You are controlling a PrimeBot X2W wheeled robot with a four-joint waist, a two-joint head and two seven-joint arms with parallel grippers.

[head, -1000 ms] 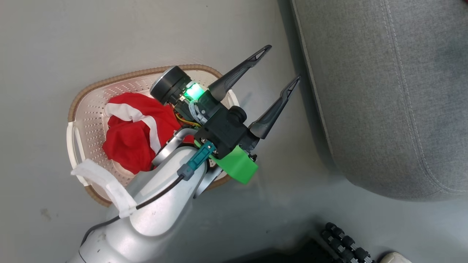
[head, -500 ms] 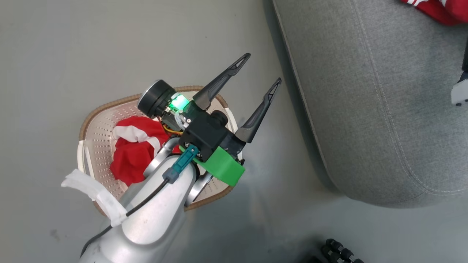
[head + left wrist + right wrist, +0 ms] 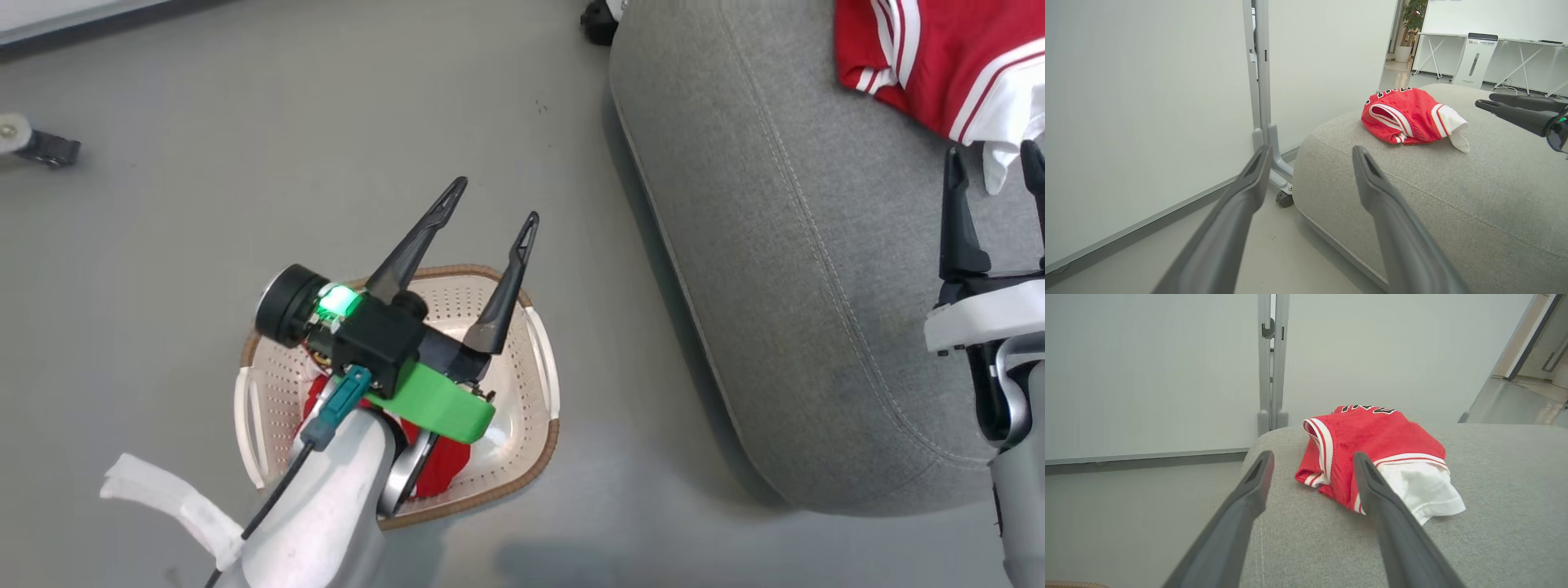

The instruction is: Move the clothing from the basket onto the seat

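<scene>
Clothing (image 3: 939, 82) lies partly on the seat (image 3: 775, 286) near the spread right gripper (image 3: 992, 151), partly in the basket (image 3: 543, 384), so the spread left gripper (image 3: 494, 200) hovers there.

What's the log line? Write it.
left hand open above basket | right hand open | jersey on seat | red garment in basket

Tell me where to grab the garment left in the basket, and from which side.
Pinch a fold of the red garment, coming straight down from above: it lies as a soft heap low inside the walled basket. The left arm hides most of it.
</scene>
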